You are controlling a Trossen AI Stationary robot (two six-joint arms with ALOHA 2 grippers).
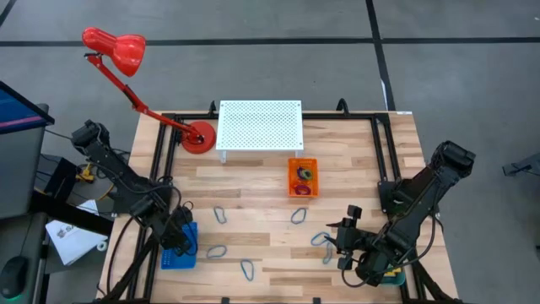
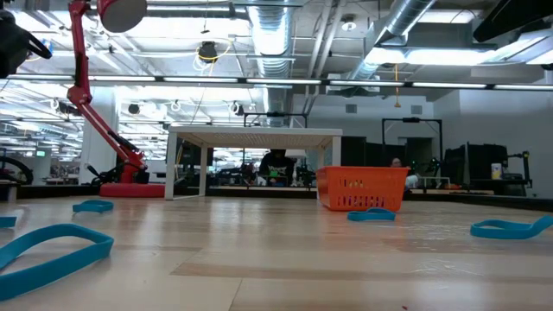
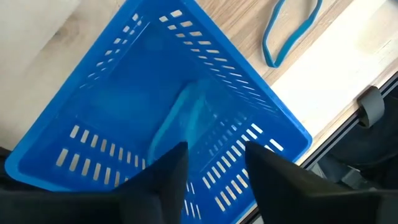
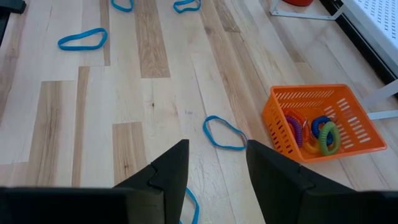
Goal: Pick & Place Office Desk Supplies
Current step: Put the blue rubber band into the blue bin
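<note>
Since left gripper (image 3: 214, 163) hovers over blue tray (image 3: 118, 118) with jaws parted, blue band (image 3: 186, 121) lies inside, apparently dropped there. Right gripper (image 4: 214, 163) waits open above loose loops (image 4: 224, 132) near orange tray (image 4: 323, 102).

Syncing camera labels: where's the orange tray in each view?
High view: orange tray right of centre, just in front of the white perforated shelf.
Low view: right of centre, under the shelf's right end.
Left wrist view: not in it.
Right wrist view: at the right edge, coloured rings inside.
Shared landmark: the white shelf.
</note>
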